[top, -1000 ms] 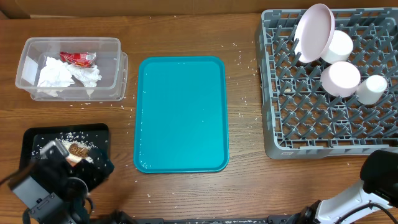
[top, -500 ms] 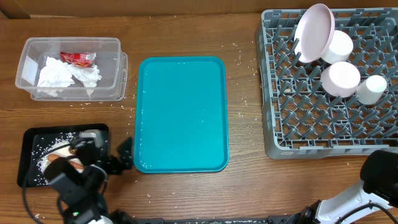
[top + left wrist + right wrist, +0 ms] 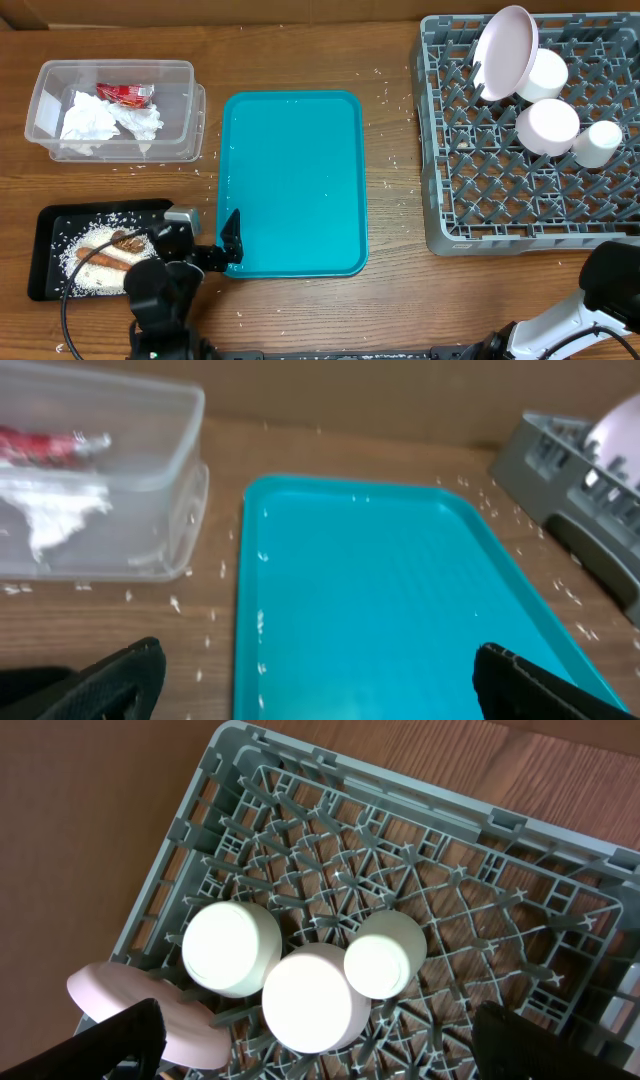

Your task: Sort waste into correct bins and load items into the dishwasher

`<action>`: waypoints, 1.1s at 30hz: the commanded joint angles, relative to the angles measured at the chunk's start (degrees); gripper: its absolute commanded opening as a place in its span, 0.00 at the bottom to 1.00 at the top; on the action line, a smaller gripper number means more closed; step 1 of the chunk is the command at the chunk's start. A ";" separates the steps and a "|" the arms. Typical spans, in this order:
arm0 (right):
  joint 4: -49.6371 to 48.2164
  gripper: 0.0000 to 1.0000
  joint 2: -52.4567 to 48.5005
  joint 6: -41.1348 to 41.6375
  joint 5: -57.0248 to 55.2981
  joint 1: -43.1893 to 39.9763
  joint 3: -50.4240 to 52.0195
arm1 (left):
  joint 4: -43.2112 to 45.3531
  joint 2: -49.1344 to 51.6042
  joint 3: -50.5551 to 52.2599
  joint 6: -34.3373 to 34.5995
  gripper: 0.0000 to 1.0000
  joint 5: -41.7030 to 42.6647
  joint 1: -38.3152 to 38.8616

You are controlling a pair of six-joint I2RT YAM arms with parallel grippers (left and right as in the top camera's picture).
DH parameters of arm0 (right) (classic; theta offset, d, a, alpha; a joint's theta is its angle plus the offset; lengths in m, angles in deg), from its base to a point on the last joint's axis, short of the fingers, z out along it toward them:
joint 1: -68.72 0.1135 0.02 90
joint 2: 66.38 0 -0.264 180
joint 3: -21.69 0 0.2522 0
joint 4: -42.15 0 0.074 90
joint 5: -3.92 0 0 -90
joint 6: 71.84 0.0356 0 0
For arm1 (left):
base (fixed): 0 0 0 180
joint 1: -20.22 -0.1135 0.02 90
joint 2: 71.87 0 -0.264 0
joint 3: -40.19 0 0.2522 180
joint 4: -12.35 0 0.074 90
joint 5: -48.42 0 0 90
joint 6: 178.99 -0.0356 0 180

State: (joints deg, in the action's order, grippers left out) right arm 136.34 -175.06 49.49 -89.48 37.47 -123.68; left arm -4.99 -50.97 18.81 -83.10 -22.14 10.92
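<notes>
Clear plastic tub (image 3: pixel 112 140), far left of the wooden desk (image 3: pixel 300 50): crumpled white napkin (image 3: pixel 100 118) and red wrapper (image 3: pixel 125 94) inside. Flat black tray (image 3: pixel 38 255) nearer the robot: loose rice (image 3: pixel 72 248), orange stick (image 3: pixel 105 258), brown piece (image 3: pixel 126 240), probably biscuit. The left arm (image 3: pixel 160 295) covers the black tray's right end.

Grey pegged rack (image 3: pixel 500 190) at right holds a tilted plate (image 3: pixel 505 50) and three round white dishes (image 3: pixel 547 125). Smooth teal tray (image 3: pixel 292 180) lies between.

Over its left edge, the left hand (image 3: pixel 318 655) is spread wide and empty. Above the rack, the right hand (image 3: pixel 315 1020) is likewise.

no readable text, no legible labels, brands or numbers
</notes>
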 commanded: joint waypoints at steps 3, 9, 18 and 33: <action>-0.35 1.00 1.53 0.22 -0.59 0.00 0.02 | 6.12 -4.46 7.06 1.46 1.00 -4.81 0.83; -0.35 1.00 1.53 0.22 -0.61 0.00 0.02 | 4.96 -9.07 7.34 1.40 1.00 -5.07 0.87; -0.35 1.00 1.53 0.24 -0.61 0.00 0.02 | 0.42 -19.04 7.34 -2.21 1.00 -5.92 2.49; -0.35 1.00 1.53 0.22 -0.61 0.00 0.02 | -0.44 -20.61 7.34 -6.14 1.00 -14.53 6.38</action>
State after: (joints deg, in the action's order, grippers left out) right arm 136.34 -175.08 49.47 -89.52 37.47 -123.68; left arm -5.10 -70.92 25.94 -87.73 -34.54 16.89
